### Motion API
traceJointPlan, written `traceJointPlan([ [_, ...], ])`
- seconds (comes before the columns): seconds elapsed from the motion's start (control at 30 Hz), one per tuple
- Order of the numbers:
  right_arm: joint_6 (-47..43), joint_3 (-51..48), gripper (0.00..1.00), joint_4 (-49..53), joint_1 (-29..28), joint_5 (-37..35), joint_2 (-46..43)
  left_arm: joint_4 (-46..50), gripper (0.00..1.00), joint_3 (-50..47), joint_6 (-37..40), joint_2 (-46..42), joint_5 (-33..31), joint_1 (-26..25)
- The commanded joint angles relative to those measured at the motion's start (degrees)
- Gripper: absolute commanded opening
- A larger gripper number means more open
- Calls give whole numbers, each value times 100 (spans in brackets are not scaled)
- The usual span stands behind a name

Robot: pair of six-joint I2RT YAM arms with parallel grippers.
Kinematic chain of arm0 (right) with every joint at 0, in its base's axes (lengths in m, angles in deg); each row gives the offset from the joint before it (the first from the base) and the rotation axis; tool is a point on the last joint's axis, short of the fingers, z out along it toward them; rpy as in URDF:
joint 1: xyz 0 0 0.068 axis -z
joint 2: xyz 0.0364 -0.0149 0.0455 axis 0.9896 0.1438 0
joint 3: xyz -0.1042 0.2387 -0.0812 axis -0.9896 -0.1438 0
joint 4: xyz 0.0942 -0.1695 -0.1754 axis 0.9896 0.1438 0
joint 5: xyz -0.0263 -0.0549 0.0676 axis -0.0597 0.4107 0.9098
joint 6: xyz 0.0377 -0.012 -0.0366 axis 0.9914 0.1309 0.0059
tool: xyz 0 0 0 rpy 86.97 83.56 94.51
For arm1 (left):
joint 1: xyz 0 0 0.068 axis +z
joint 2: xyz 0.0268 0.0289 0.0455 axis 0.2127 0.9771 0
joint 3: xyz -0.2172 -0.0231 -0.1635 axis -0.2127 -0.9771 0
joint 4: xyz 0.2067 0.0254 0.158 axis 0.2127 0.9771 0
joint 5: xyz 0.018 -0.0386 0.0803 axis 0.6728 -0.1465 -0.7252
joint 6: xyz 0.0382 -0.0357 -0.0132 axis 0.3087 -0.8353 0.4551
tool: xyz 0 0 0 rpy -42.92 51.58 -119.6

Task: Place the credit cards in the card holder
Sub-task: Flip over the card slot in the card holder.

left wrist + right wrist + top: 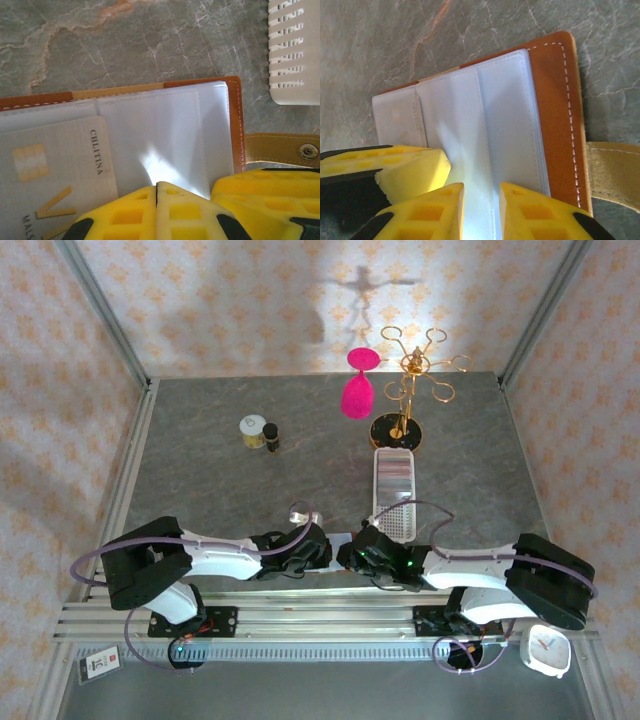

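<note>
Your left gripper (156,210) jaws shut, over the open reddish-brown leather card holder (236,125), pale plastic credit card (55,165) in its clear pocket, your right gripper (482,212) jaws narrowly apart.

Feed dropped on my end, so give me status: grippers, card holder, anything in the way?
Left gripper shut at card holder sleeve edge. Right gripper slightly open over it. One credit card lies in its clear sleeve. White tray beside, apart.
</note>
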Motion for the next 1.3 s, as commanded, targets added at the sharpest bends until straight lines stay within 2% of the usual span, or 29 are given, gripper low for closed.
traceJointPlan([
  [0.0,105,-51,25,2,7,-79,42,394,2,-219,-65,56,-127,-20],
  [0.27,119,26,12,-293,11,149,50,388,2,-242,-69,21,-118,-23],
  [0.83,105,154,17,12,6,-15,326,210,2,-286,-84,-190,-95,-20],
  [1.07,-33,287,1,-180,10,92,359,27,2,-311,-57,-327,-124,-20],
  [1.17,-56,336,0,0,13,-20,278,128,5,-221,-4,-462,-208,-13],
  [1.27,-56,335,0,143,6,-83,151,339,17,-98,53,-708,-377,-6],
])
